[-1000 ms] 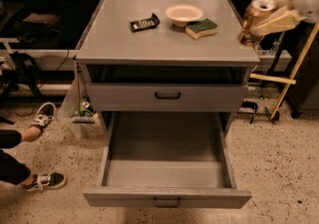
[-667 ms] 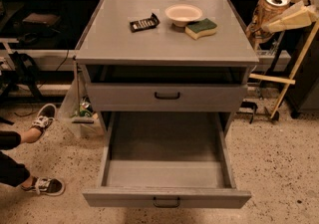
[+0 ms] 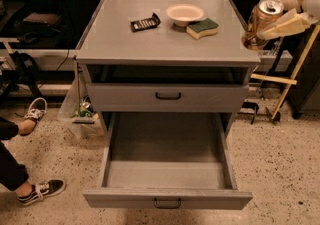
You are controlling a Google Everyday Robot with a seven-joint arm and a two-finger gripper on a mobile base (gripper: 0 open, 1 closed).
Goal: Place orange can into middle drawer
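The orange can (image 3: 261, 23) is copper-orange with a silver top and pull tab. It hangs tilted in the air at the right edge of the cabinet top, held by my gripper (image 3: 280, 18), whose pale fingers (image 3: 287, 24) are shut on it from the right. The middle drawer (image 3: 167, 166) is pulled wide open below, with a plain grey inside and a small black handle on its front. Nothing lies in it. The can is well above and to the right of the drawer.
The grey cabinet top (image 3: 125, 39) bears a black remote-like object (image 3: 145, 22), a pale bowl (image 3: 185, 14) and a green-and-yellow sponge (image 3: 202, 28). The upper drawer (image 3: 168, 97) is shut. A person's sneakers (image 3: 35, 114) are at left. A wooden frame (image 3: 287, 76) stands at right.
My gripper has kept hold of the can and shifted it slightly: up and right first, then back down a little toward the cabinet's right edge. The drawer has not moved.
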